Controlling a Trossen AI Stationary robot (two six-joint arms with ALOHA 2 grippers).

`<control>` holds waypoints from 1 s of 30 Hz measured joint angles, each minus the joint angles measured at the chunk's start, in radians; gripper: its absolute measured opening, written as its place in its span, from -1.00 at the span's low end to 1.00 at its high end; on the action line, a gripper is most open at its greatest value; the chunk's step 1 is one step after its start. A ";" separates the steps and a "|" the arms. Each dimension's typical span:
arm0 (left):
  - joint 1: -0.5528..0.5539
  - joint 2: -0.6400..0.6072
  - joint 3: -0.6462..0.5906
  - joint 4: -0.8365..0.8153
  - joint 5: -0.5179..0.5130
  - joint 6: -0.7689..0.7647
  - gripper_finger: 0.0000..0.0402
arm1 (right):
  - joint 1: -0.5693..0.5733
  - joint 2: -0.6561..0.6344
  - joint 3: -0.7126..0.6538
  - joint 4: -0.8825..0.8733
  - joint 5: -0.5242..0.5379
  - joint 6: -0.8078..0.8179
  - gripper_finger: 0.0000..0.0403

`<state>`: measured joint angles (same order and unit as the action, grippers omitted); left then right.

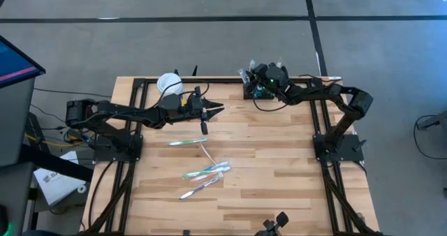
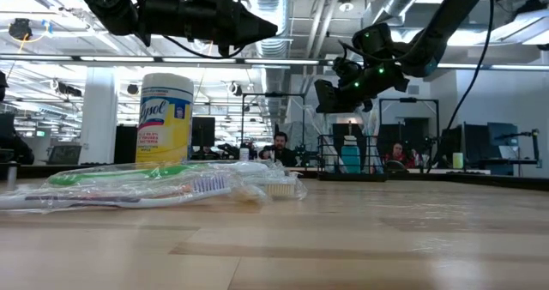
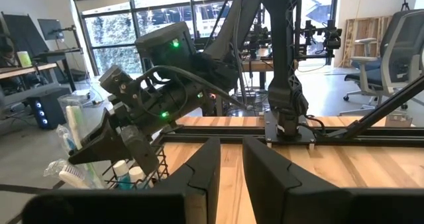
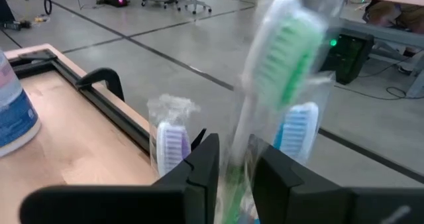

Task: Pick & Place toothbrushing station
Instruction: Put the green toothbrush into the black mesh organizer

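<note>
The black wire-mesh caddy (image 1: 253, 91) stands at the table's far edge; it also shows in the left wrist view (image 3: 136, 179) and holds a purple-bristled toothbrush (image 4: 165, 144) and a blue-bristled one (image 4: 298, 128), heads up. My right gripper (image 1: 257, 82) hangs over it, shut on a green toothbrush (image 4: 281, 65) in a clear wrapper. My left gripper (image 1: 215, 114) is slightly open and empty, above the table left of the caddy. Several wrapped toothbrushes (image 1: 204, 170) lie flat on the table in the middle. My right gripper pinches the green toothbrush's wrapped handle (image 4: 233, 164) between its two fingers. The fingers are nearly level, tilted slightly down above the caddy. The brush stands roughly upright with its head above the fingers. Its lower end is hidden by the gripper.
A white round tub with a yellow label (image 1: 170, 84) stands at the far left, beside my left arm; it also shows in the low view (image 2: 165, 118). Black frame rails (image 1: 318, 117) run along the table's sides and far edge. People sit in the room beyond.
</note>
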<state>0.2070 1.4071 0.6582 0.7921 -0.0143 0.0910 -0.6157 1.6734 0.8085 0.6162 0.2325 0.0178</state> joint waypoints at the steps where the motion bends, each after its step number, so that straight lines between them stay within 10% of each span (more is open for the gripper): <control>1: 0.000 0.000 0.000 0.000 0.000 0.000 -0.71 | 0.000 -0.004 0.000 0.003 0.000 0.000 -0.67; 30: 0.000 0.000 0.000 0.000 0.000 -0.001 -0.71 | -0.014 -0.065 0.000 -0.061 0.004 0.009 -0.67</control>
<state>0.2070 1.4071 0.6582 0.7921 -0.0142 0.0902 -0.6300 1.6089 0.8089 0.5555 0.2363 0.0266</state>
